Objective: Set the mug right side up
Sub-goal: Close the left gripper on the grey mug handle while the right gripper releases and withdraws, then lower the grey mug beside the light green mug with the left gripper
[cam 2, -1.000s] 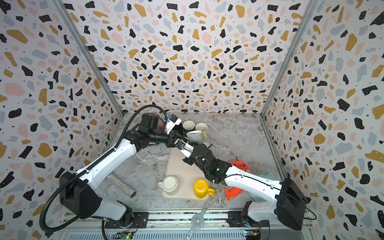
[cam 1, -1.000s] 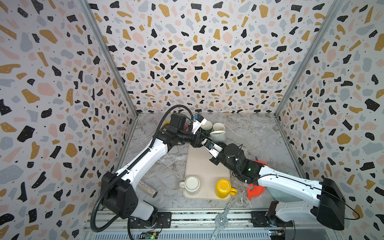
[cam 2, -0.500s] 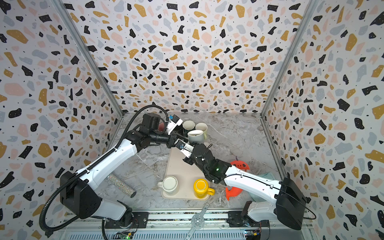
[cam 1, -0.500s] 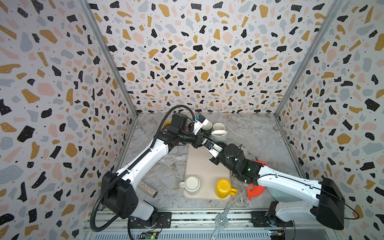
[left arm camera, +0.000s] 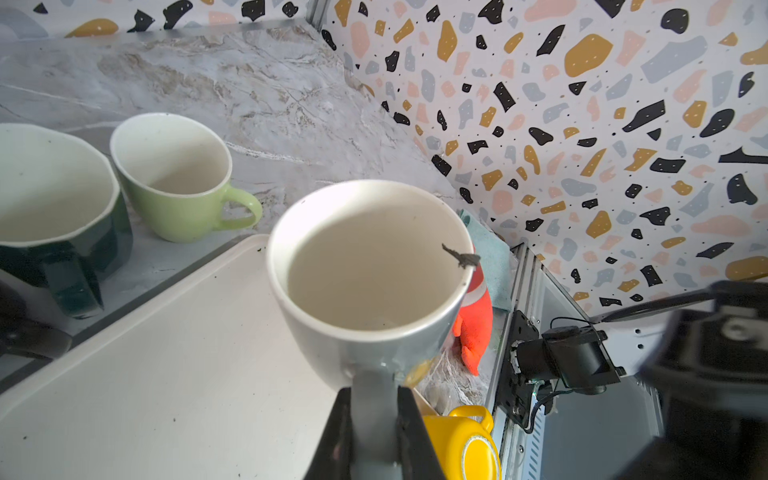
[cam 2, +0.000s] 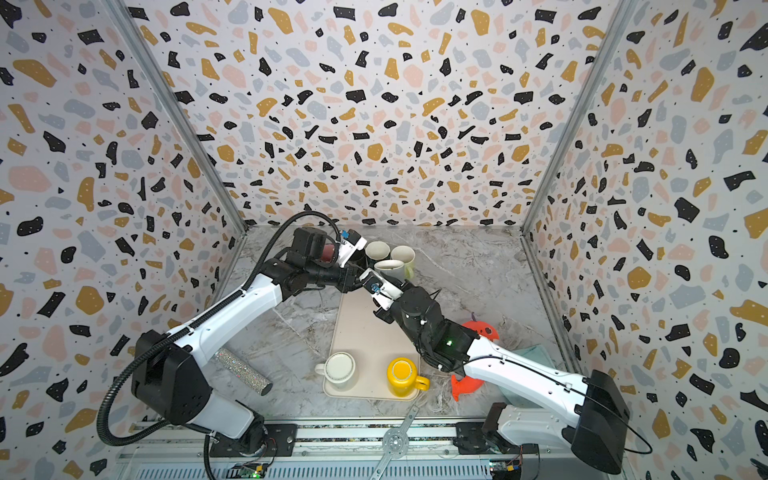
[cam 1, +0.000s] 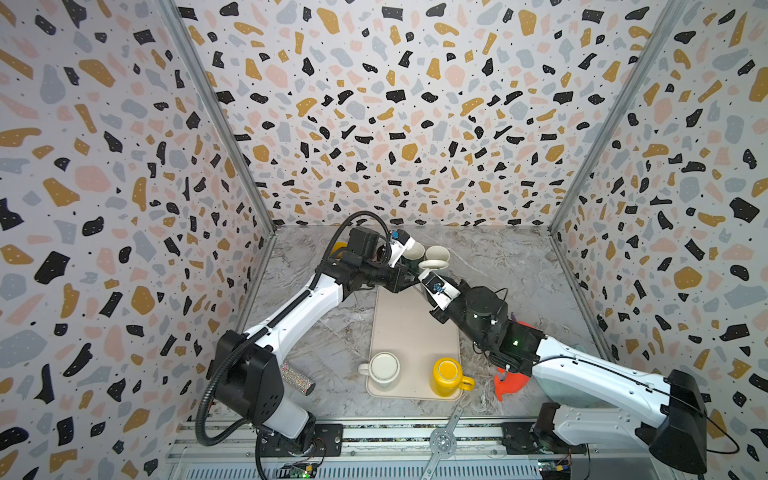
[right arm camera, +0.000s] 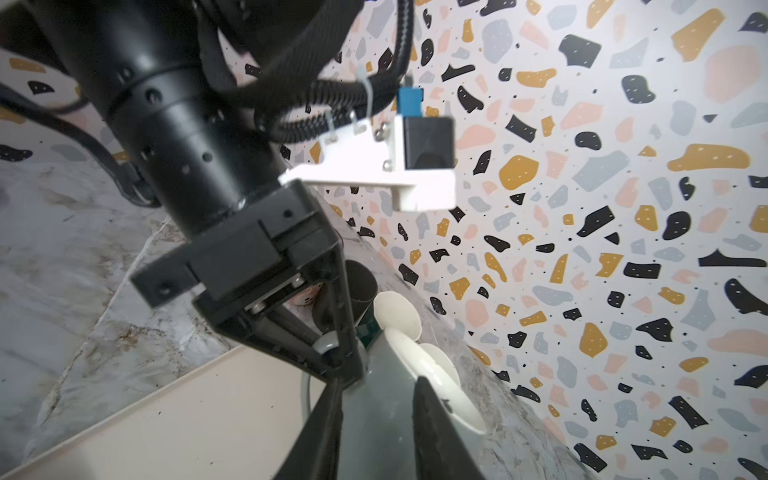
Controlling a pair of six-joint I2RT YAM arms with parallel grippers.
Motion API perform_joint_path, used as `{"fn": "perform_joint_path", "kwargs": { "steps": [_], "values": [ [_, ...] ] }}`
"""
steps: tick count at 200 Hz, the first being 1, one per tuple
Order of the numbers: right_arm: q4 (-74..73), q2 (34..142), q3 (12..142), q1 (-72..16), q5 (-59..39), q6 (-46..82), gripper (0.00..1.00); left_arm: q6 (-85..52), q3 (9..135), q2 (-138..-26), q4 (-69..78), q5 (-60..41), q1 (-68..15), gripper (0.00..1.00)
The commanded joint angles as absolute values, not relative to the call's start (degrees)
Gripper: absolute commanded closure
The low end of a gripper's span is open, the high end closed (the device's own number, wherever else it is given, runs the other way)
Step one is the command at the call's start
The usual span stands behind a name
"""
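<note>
So the left gripper [left arm camera: 374,395] was pinched shut on the handle of the grey mug [left arm camera: 370,266]. The right gripper [right arm camera: 379,382] sat part-open astride its wall, contact unclear. The mug was over the far end of the tray [cam 1: 411,332], near the green mug [left arm camera: 178,183]. My worry: a handle-only pinch could let it swivel and tip, or clip that neighbour. Mouth pointed up, long axis near vertical, slightly tilted.

White arms [cam 1: 307,307] w/ blk joints, ribbed blk cable [right arm camera: 299,124], green LED [cam 1: 515,343].
</note>
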State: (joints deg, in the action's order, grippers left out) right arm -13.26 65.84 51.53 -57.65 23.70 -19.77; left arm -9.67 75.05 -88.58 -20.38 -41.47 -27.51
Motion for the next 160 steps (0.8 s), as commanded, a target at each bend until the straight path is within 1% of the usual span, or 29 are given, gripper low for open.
{"fn": "perform_joint_path", "kwargs": {
  "steps": [1,32,61,77,121,143,160],
  "values": [
    [-9.4,62.8,51.9,-57.6,26.9,-16.9,0.69,-11.7,78.1,-88.3,-13.6,-41.7,-27.8,1.0],
    [-6.1,55.8,50.4,-57.6,30.2,-13.0,0.69,-14.3,78.4,-89.5,-7.9,-39.1,-28.8,1.0],
    [-3.4,50.8,51.5,-57.1,33.4,-9.2,0.69,-13.7,80.1,-92.0,-4.1,-34.4,-33.3,1.0],
    [-1.2,49.7,53.2,-56.9,33.6,-7.6,0.69,-13.3,82.7,-95.6,-3.9,-32.2,-35.5,1.0],
    [0.7,47.4,55.5,-56.6,29.4,-4.4,0.67,-13.7,87.7,-104.4,-1.0,-19.3,-40.5,1.0],
    [1.0,46.6,55.4,-56.3,29.0,-3.8,0.66,-13.3,89.6,-107.9,1.1,-12.6,-42.6,1.0],
    [1.3,46.0,55.1,-55.9,29.0,-3.6,0.66,-13.2,90.4,-110.2,3.8,-9.9,-43.6,1.0]
  ]
}}
